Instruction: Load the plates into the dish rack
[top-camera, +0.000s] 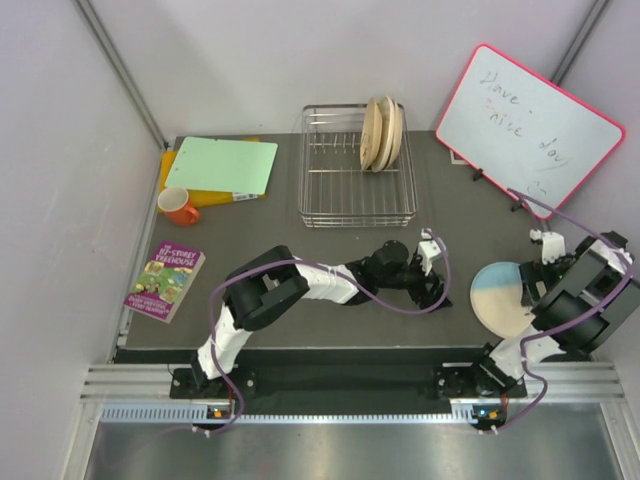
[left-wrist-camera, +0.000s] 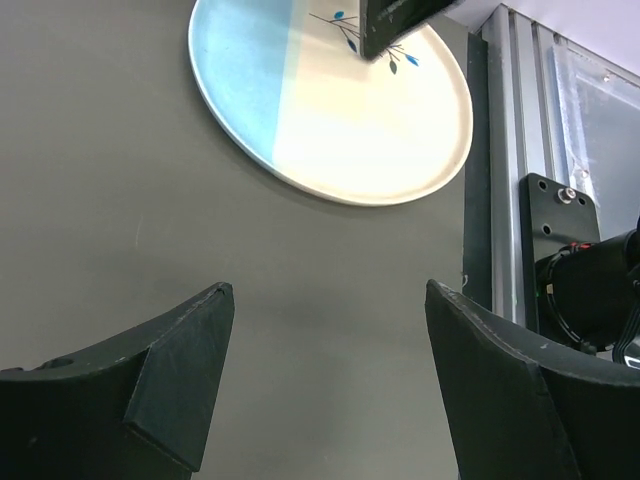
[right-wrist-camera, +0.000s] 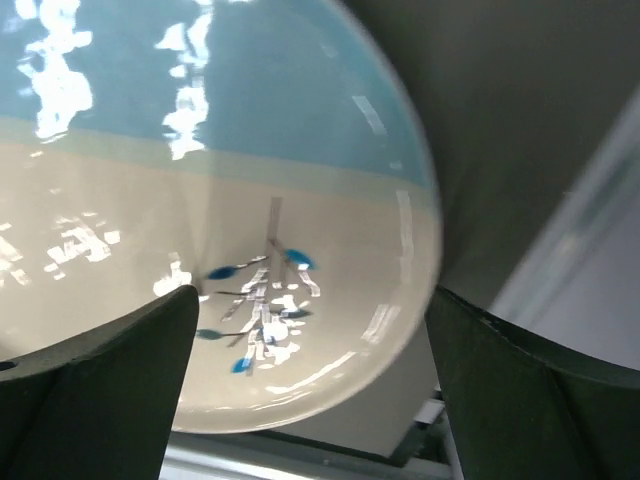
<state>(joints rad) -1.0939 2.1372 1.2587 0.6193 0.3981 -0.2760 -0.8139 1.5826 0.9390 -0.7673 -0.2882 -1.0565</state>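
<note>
Plates of cream ceramic stand on edge, packed close together at the far right corner of the silver wire dish rack. They overlap so much that their number cannot be told for sure. A round blue-and-cream plate with a painted blue twig lies flat on the dark bench near its right edge, well apart from the rack. The right claw hangs over the twig side of this plate, jaws spread wide and grasping nothing. Whether its fingers touch the glaze cannot be told, and from above the right arm hides part of the rim. The left claw is also released and empty, low over bare bench and pointing at the flat plate. From above its fingertips are hard to pick out.
</note>
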